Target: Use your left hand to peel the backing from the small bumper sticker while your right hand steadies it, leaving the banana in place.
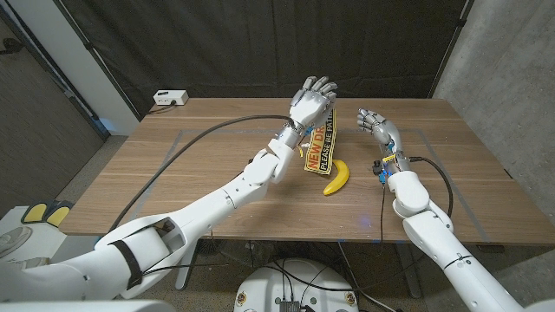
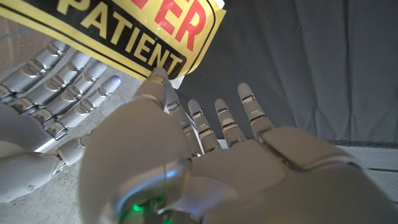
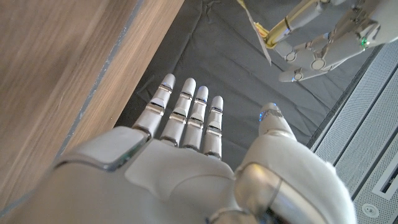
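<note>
Our left hand [image 1: 310,102] pinches the bumper sticker [image 1: 319,148] just above frame centre, lifting it off the table [image 1: 217,165] — free for peeling. Our right hand [image 1: 375,122], fingers spread and empty, waits beside it. The banana [image 1: 336,177] lies below, untouched.

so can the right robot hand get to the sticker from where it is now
Probably yes. The right robot hand is open and raised beside the sticker, which the left robot hand holds up. Only open air lies between them; the banana sits lower, out of the way.
</note>
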You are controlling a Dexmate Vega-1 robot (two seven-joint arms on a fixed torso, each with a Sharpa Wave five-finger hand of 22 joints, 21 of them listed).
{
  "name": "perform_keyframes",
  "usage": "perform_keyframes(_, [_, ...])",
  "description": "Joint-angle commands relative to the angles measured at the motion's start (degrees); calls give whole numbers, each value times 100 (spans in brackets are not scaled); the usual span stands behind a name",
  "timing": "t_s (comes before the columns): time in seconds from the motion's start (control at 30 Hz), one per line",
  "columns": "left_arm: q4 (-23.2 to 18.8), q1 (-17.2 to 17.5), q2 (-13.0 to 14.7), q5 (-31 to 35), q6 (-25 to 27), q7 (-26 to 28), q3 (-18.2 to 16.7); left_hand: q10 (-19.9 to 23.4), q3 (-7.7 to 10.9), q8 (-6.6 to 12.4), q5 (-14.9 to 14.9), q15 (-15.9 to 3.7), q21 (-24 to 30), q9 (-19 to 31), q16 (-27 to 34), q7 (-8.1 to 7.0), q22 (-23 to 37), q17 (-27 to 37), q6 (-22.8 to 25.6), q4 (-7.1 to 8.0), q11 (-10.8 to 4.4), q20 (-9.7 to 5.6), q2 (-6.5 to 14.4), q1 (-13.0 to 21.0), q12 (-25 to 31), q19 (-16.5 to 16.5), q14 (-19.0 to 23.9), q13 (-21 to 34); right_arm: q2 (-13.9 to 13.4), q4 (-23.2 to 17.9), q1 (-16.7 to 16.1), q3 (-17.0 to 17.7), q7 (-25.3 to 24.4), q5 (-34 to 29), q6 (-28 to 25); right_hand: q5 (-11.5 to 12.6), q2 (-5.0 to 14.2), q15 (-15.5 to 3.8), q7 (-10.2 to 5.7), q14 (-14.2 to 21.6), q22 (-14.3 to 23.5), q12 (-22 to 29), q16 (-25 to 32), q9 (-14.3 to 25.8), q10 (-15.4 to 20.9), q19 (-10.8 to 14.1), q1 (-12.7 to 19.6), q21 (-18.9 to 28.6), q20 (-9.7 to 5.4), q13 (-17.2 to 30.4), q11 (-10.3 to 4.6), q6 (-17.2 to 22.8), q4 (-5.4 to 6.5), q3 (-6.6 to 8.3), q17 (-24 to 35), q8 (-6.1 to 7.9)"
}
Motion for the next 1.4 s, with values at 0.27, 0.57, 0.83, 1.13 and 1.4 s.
perform_keyframes(0.27, [-562, -251, 237, -486, -575, -1193, 52, -103, -30, 156, 186, -98, 62, 397, -12, -163, 28, 32, 59, 81, 51, 30, 56, -216, -91, -107, -129, 46, -92, -67, 384, -304, -81, -257, -252, 86, -28, -153, -69, 88, 21, -7, 135, 28, 57, 18, 344, 18, -68, 53, -73, 36, -59, 6, 166, -17])
perform_keyframes(0.57, [-535, -335, 236, -467, -686, -1305, 131, -74, -61, 155, 287, -101, 86, 407, -7, -183, 32, 35, 49, 91, 60, 18, 45, -218, -112, -130, -163, 67, -13, 116, 568, -444, -162, -371, -53, 114, -26, -208, -64, 332, 36, 96, 367, 31, 324, 164, 499, 105, -83, 90, -47, 344, -22, -56, 372, 52])
perform_keyframes(0.83, [-504, -366, 205, -366, -664, -1239, 162, -45, -81, 161, 356, -106, 110, 423, -1, -173, 35, 37, 42, 96, 61, 11, 42, -215, -125, -132, -181, 83, 31, 151, 601, -517, -417, -560, 78, 152, 112, -498, -100, 982, 96, 572, 1268, 51, 1264, 389, 1336, 325, -280, 314, -58, 1438, -56, -139, 1212, 240])
perform_keyframes(1.13, [-487, -331, 205, -429, -751, -1117, 148, -38, -101, 161, 432, -103, 138, 426, 10, -159, 38, 40, 39, 105, 49, 3, 48, -210, -151, -138, -198, 103, 151, 517, 652, -616, -958, -821, 882, 99, 482, -953, -108, 1849, 378, 1832, 2636, 121, 2998, 743, 2643, 906, -599, 941, -433, 3188, -93, -136, 2622, 598])
perform_keyframes(1.4, [-507, -262, 219, -491, -822, -949, 134, -11, -117, 170, 484, -123, 162, 437, 21, -138, 40, 43, 40, 112, 26, 3, 54, -207, -162, -139, -199, 120, 114, 639, 714, -745, -1402, -1161, 1210, 47, 571, -930, 264, 2084, 479, 2316, 2998, 270, 3385, 817, 3342, 1162, -579, 1306, -316, 3523, -138, 44, 3138, 746])
